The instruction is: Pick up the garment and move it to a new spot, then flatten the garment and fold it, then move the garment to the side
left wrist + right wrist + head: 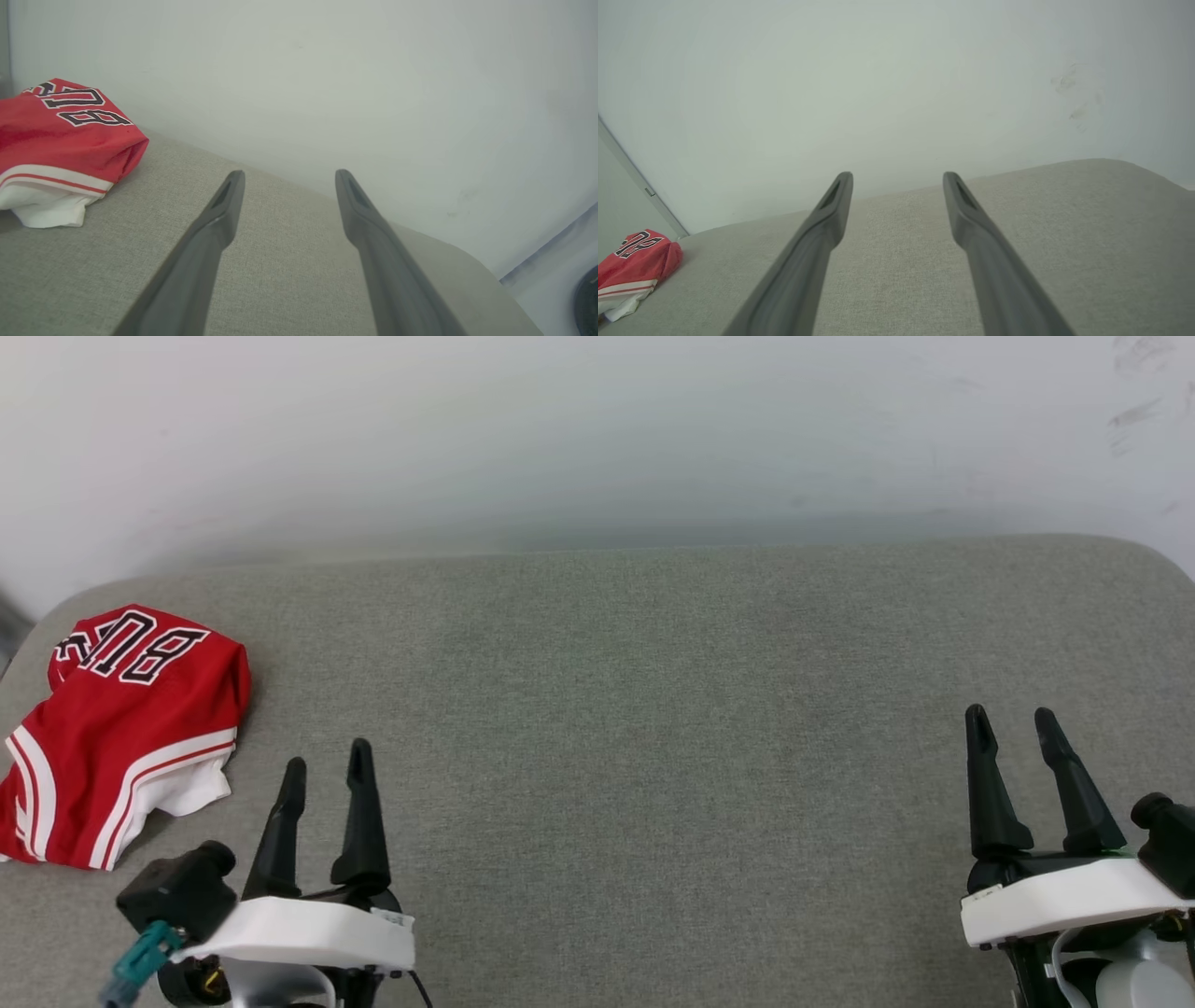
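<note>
Two claws are sitting nearest: the left claw and the right claw, both gaping wide and gripping nothing. One garment, red and crumpled, is lying at the grey desk's left edge, near the left claw but apart from it.

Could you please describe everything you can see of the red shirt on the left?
The shirt is red fabric with white striped trim, a white part poking out, and black white-edged letters, partly hidden. It lies loosely folded at the left end of the grey cushion, clear of the left gripper.
</note>
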### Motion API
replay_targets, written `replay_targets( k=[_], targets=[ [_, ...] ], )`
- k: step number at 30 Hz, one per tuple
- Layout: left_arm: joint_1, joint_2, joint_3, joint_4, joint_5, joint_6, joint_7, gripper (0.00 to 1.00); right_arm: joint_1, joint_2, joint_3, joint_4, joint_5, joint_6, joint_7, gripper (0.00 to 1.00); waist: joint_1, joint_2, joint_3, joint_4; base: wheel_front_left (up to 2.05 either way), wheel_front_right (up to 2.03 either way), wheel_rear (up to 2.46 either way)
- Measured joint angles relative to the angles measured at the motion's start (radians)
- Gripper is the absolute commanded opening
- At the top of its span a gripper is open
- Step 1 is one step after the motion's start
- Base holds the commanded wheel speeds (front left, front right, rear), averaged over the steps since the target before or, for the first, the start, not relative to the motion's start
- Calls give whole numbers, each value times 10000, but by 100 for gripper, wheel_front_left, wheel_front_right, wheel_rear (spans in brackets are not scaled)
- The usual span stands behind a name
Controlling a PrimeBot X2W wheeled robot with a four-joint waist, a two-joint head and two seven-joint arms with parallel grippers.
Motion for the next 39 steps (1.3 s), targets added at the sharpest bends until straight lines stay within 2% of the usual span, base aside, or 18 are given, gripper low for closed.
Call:
replay_targets(
  k=[11, 16, 21, 26, 30, 34, 39],
  targets=[
    [0, 640, -1352, 29, 1269, 759, -251, 100, -1, 0, 8, -104, -1478, 0, -257, 100, 0, 0, 77, -33, 0, 0, 0],
    [-15, 968, -2046, 284, 1889, 1264, -391, 100, 0, 0, 81, -140, -2186, 0, -422, 100, 0, 0, 116, -55, 0, 0, 0],
    [-17, 1154, -2598, 466, 2192, 1346, -506, 100, 18, 0, 226, -136, -2790, 2, -523, 100, 0, 0, 100, -74, 0, 0, 0],
    [-16, 1214, -2706, 433, 2481, 1639, -617, 100, 107, -2, 318, -109, -3219, 2, -635, 100, 0, 0, 84, -88, 0, 0, 0],
    [0, 1122, -2625, 362, 2537, 1645, -704, 100, 125, -2, 366, -94, -3475, 2, -708, 100, 0, 1, 91, -88, 0, 0, 0],
    [90, 1012, -2462, 288, 2786, 1415, -794, 100, 147, -2, 464, -42, -3561, 2, -788, 100, 0, 0, 106, -83, 0, 0, 0],
    [261, 763, -2146, 265, 2995, 1032, -890, 100, 168, -2, 495, 94, -3141, 2, -905, 100, -1, 0, 106, -93, 0, 0, 0]
  ],
)
